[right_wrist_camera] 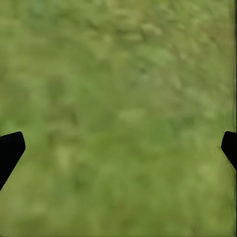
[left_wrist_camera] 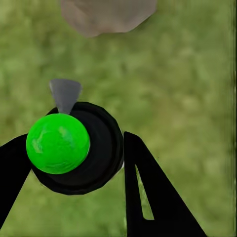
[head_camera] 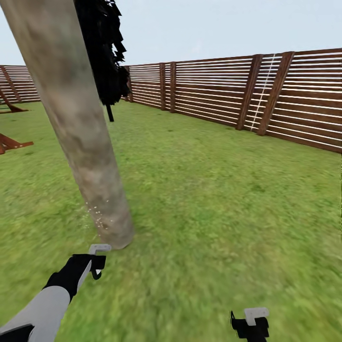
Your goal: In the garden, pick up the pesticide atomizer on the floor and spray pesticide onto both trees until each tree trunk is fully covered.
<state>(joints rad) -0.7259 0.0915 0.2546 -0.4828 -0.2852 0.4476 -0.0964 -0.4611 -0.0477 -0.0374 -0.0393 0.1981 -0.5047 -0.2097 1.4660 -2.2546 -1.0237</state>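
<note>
- One pesticide atomizer [left_wrist_camera: 74, 148]: in my left wrist view a black body with a green ball on top and a grey nozzle, sitting between the two dark fingers [left_wrist_camera: 148, 192] of the left gripper [head_camera: 97, 262], which is clamped on it.
- One tree trunk [head_camera: 78, 123]: thick, mottled grey-brown, leaning, its base just ahead of the left gripper. Pale specks dot its lower part.
- Left wrist view catches the trunk base beyond the nozzle; head view does not show the green ball.
- One right gripper [head_camera: 250, 323], low, well apart from the trunk; right wrist view shows its fingertips [right_wrist_camera: 10, 150] spread wide over grass [right_wrist_camera: 118, 118], nothing between.
- One dark slim tree [head_camera: 107, 52] behind the trunk.
- Open lawn to the right, up to the slat fence [head_camera: 228, 90].
</note>
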